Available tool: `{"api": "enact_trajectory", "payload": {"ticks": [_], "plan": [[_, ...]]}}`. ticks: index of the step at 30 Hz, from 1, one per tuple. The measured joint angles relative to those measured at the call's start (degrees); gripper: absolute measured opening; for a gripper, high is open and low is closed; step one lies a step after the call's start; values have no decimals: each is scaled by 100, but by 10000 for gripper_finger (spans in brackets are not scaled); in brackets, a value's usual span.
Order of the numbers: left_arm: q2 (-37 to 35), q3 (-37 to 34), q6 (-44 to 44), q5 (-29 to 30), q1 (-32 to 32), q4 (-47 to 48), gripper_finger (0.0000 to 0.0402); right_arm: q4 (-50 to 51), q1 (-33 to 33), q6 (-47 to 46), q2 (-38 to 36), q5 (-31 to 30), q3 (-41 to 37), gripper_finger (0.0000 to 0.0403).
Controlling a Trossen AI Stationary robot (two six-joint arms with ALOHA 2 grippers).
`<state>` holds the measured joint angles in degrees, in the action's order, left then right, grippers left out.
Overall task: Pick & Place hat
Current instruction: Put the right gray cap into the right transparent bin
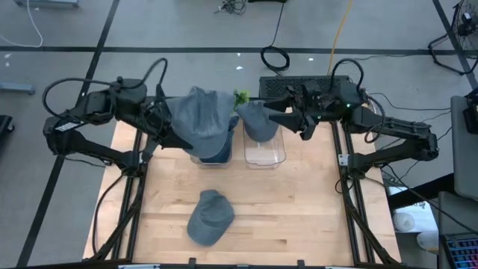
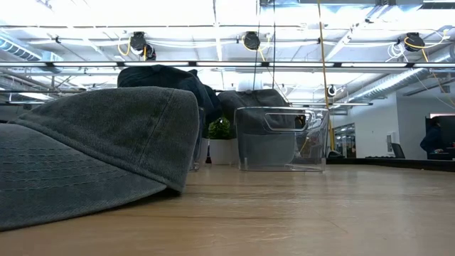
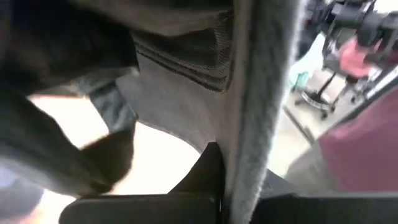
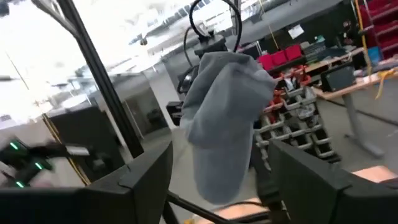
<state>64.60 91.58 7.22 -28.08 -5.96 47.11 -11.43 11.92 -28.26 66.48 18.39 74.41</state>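
Hat number one [image 1: 209, 217], a grey cap, lies flat on the wooden table [image 1: 299, 217] near the front edge, a little left of centre, apart from everything else; in the low view it [image 2: 92, 156] fills the near left of the picture.

Farther back, at the middle of the table, two clear plastic bins stand side by side. The left bin [image 1: 210, 157] is mostly covered by a second grey hat [image 1: 202, 119], which the left tool [image 1: 166, 119] holds above it with its fingers pressed together on the fabric; the left wrist view shows cloth [image 3: 261, 93] right up against that tool. The right bin [image 1: 265, 153] has a third grey hat [image 1: 258, 119] draped over its far rim. The right tool [image 1: 287, 119] sits just to the right of that hat, fingers spread, not gripping it; in the right wrist view the second hat [image 4: 227, 112] hangs between and beyond the two dark fingers [image 4: 143, 177].

A small green plant [image 1: 241, 97] stands past the bins at the far edge.
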Motion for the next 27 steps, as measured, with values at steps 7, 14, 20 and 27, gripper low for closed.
{"api": "enact_trajectory", "payload": {"ticks": [7,14,20,27], "plan": [[530,695,-314,183,211,1139,8,653,130,706,61,5,620,250],[1242,1426,-647,610,509,2160,8,824,123,778,172,235,754,249],[1866,2174,-924,1062,700,2925,8,1067,110,866,253,433,766,249],[2468,2652,-1010,1076,770,3271,8,1226,70,961,311,468,768,249]]}}
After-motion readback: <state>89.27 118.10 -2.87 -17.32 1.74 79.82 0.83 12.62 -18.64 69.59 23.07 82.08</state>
